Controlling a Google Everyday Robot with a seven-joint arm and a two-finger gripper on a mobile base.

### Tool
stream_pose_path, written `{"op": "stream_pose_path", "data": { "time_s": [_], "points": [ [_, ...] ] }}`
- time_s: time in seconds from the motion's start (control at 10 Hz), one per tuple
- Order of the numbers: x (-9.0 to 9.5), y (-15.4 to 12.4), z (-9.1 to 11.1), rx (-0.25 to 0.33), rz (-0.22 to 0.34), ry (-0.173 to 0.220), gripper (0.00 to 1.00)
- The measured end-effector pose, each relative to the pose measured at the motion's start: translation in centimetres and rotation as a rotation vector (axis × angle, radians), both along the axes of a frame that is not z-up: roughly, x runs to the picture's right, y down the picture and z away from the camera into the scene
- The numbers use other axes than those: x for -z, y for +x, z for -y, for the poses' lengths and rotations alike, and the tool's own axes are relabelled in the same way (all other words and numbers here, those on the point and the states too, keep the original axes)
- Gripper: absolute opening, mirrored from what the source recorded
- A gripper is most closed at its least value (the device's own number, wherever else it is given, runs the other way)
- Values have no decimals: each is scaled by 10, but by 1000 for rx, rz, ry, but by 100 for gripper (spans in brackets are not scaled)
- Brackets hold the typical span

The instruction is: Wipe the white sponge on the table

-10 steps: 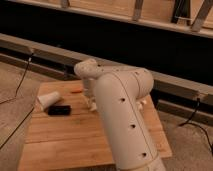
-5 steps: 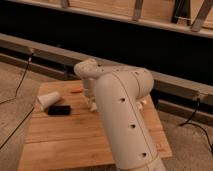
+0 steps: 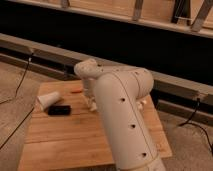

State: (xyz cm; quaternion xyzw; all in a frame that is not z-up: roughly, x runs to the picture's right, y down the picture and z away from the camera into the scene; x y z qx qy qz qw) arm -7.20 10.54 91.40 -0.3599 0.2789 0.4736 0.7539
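Your arm (image 3: 122, 120) fills the middle of the view over the tabletop (image 3: 60, 137). The gripper (image 3: 92, 104) reaches down near the far edge; its jaws' state can't be told. The sponge isn't visible. A cup (image 3: 49, 100) lies beside a black object (image 3: 59, 109) at left.

One wooden surface (image 3: 60, 142) carries the small things. On its far left part there is one white cup (image 3: 49, 100) lying on its side, one black block (image 3: 59, 109) just near of the cup, and one thin orange stick (image 3: 76, 91) to their right. One white robot arm (image 3: 122, 120) reaches over the surface, with one tool (image 3: 92, 103) at its end, low over the far middle. At least two dark cables lie on the floor: one left (image 3: 20, 75), one right (image 3: 196, 120).
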Motion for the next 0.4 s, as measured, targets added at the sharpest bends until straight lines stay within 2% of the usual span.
{"op": "stream_pose_path", "data": {
  "time_s": [0.1,0.2,0.4],
  "points": [
    [0,0,0,0,0,0,14],
    [0,0,0,0,0,0,19],
    [0,0,0,0,0,0,38]
  ]
}}
